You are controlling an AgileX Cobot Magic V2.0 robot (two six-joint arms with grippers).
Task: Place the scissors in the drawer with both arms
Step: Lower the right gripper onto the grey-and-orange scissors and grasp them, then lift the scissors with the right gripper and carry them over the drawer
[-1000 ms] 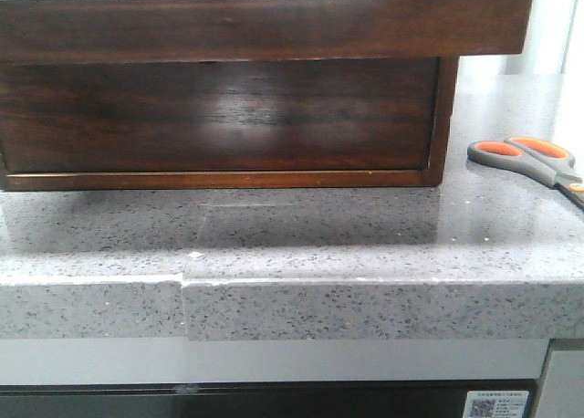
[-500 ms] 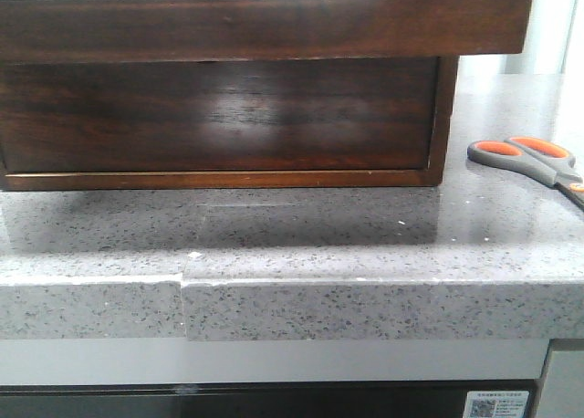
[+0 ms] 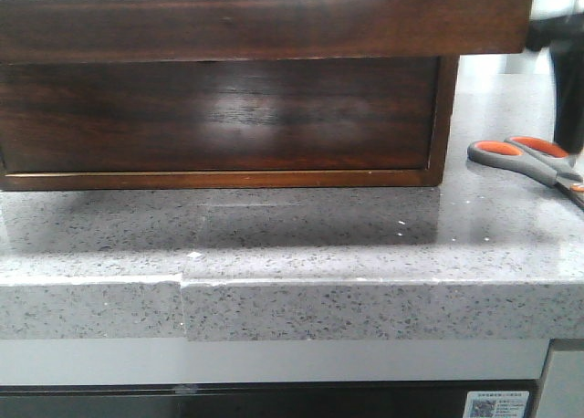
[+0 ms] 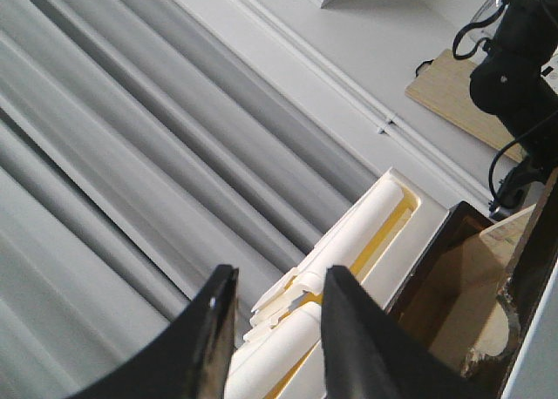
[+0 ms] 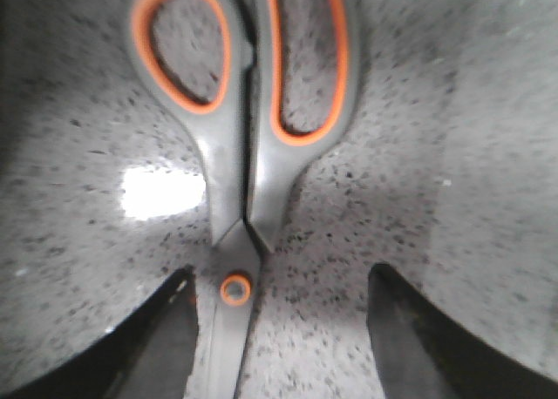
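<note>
Newly arrived above scissors (image 5: 240, 138): right gripper (image 5: 283, 329), fingers spread, straddling pivot. Lower straight, pinch squarely. Left gripper (image 4: 275, 329) parted, idle.

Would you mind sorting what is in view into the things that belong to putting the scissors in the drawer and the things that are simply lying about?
Belongs to the job:
- scissors, on the countertop
- drawer, open in the front view
- right gripper, open over the scissors
- left gripper, open, holding nothing

Just there:
- wooden box frame
- grey countertop
- white paper rolls
</note>
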